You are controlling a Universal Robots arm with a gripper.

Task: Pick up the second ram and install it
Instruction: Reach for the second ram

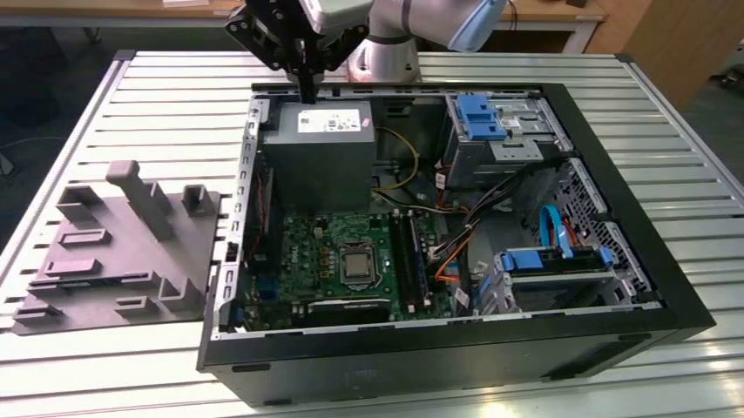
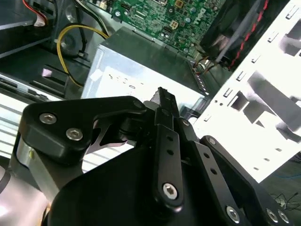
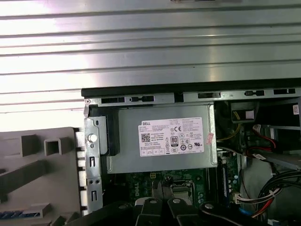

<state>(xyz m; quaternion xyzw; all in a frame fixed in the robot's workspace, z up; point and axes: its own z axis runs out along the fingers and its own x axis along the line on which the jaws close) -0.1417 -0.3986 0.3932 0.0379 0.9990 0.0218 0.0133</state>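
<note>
Strong glare whitens the slatted table point(image 3: 150, 42), case point(image 1: 442, 366) interior dimmer

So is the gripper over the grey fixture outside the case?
No, the gripper hangs above the grey power-supply box inside the case.

Pale slatted metal table point(image 1: 651, 104); a wooden desk point(image 1: 174, 10) beyond its far edge; dark floor point(image 1: 35, 78) beside it.
</note>
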